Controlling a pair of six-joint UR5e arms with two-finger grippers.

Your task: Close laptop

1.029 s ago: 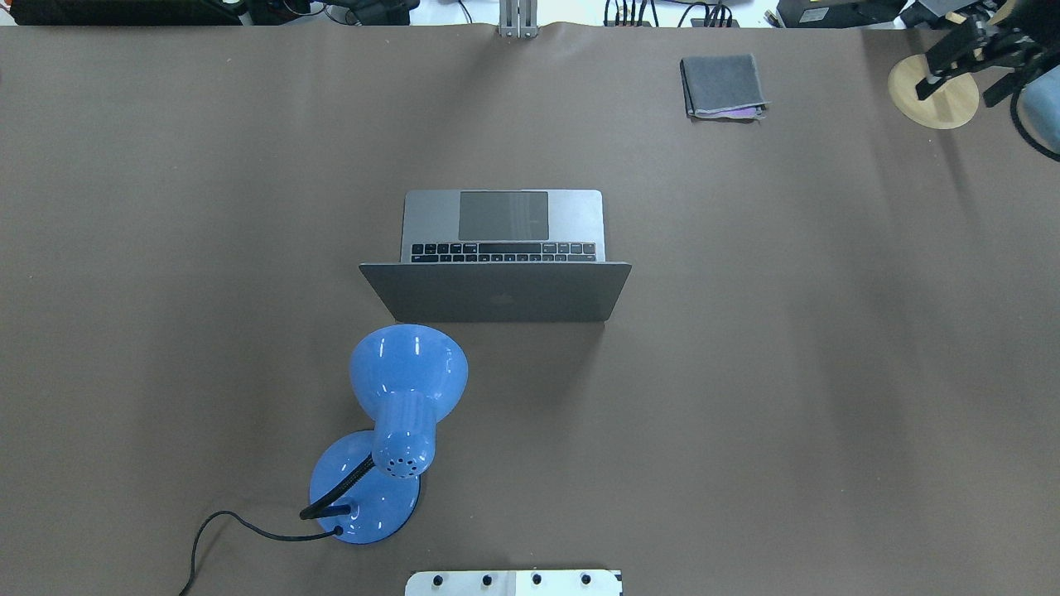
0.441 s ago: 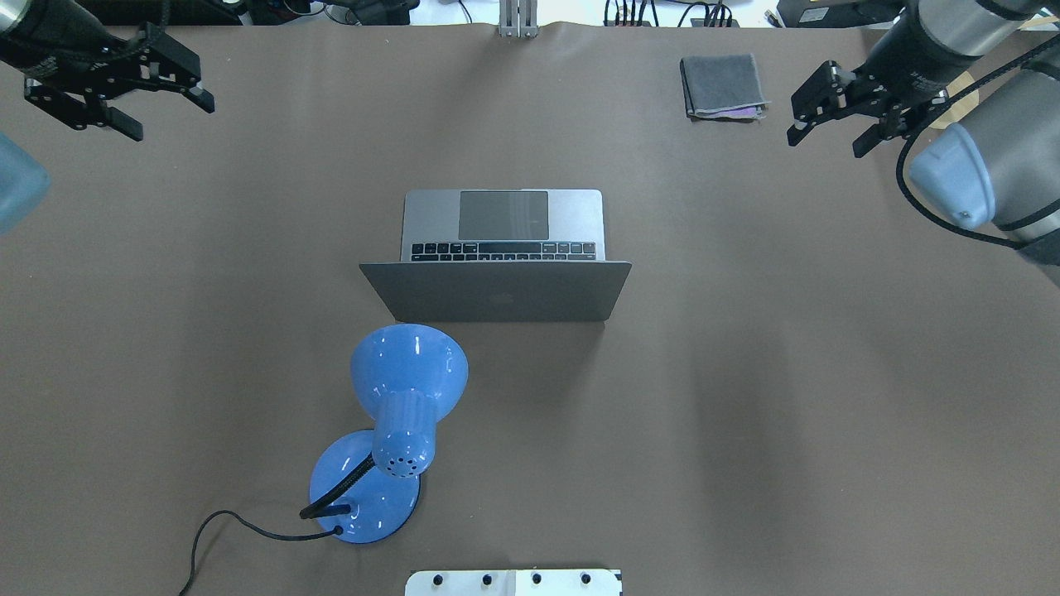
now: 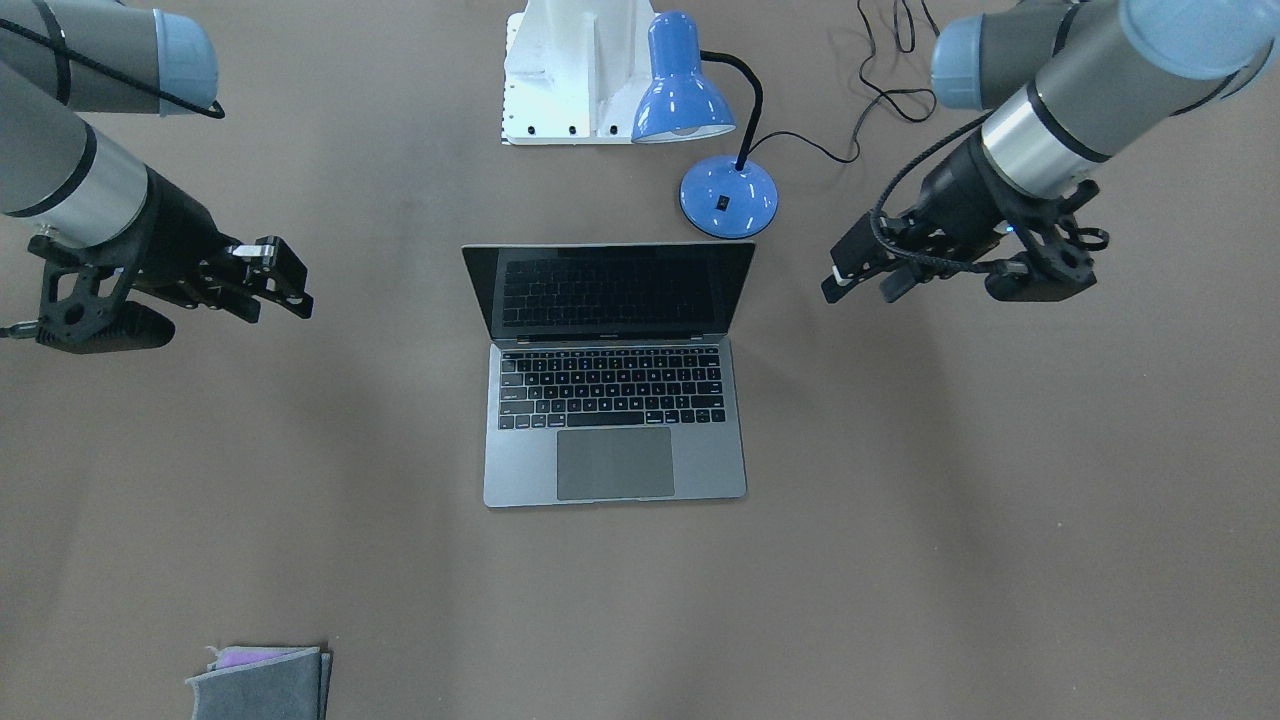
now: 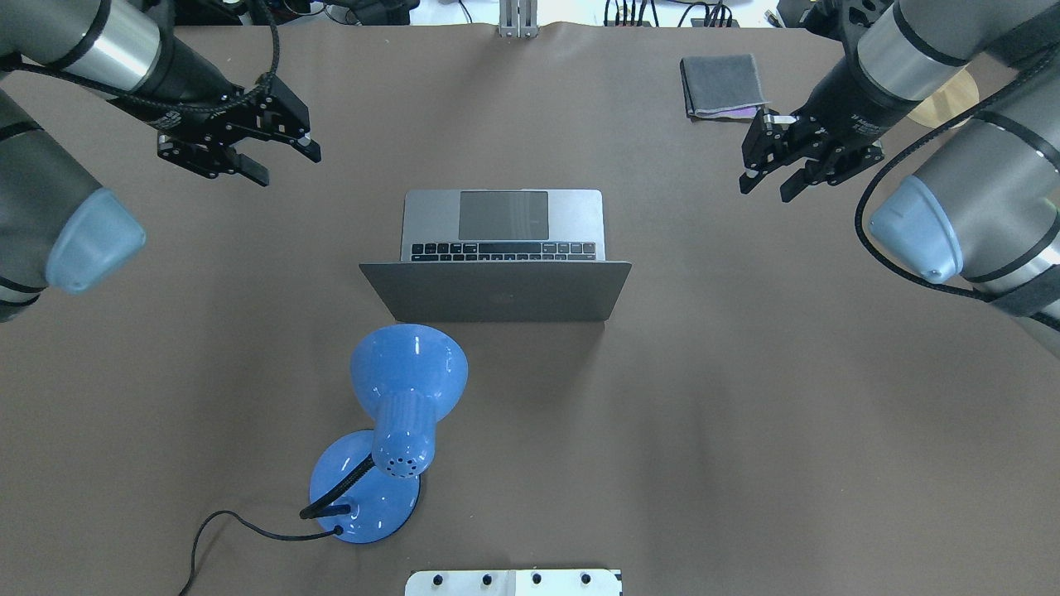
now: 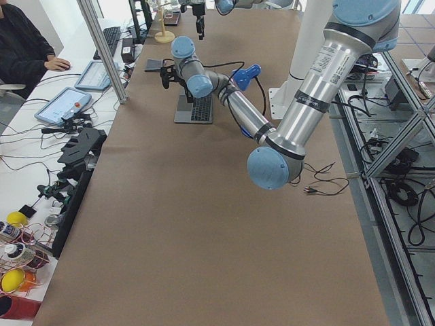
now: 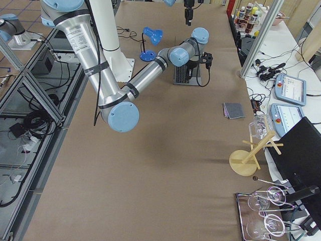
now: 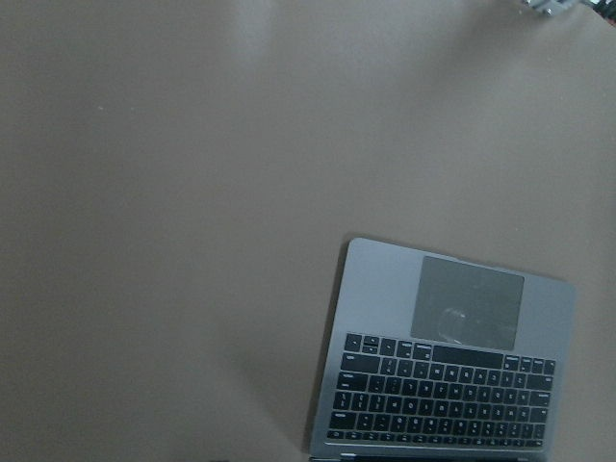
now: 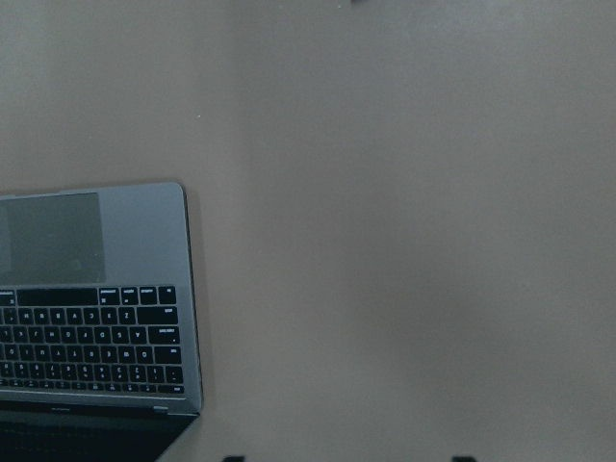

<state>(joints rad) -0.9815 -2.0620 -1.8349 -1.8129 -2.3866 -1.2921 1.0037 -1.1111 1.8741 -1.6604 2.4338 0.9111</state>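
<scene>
Laptop (image 4: 501,252) lid's up and untouched, but both arms have just swung in: left tool (image 4: 286,163) and right tool (image 4: 766,189), both spread, now flank it. Approach underway.

Robotics lab. Evidence: left arm (image 5: 309,95) and right arm (image 6: 83,42), industrial jointed type, at white pedestal (image 3: 560,80) by long table (image 4: 745,414) under brown cover. Aluminium post (image 5: 103,51) at table edge, metal framing behind robot. Teach pendant (image 6: 287,89) on side bench (image 5: 27,170). Operator (image 5: 20,41) seated there near keyboard (image 5: 109,41). Cable coils (image 5: 408,193) loose on floor.
</scene>
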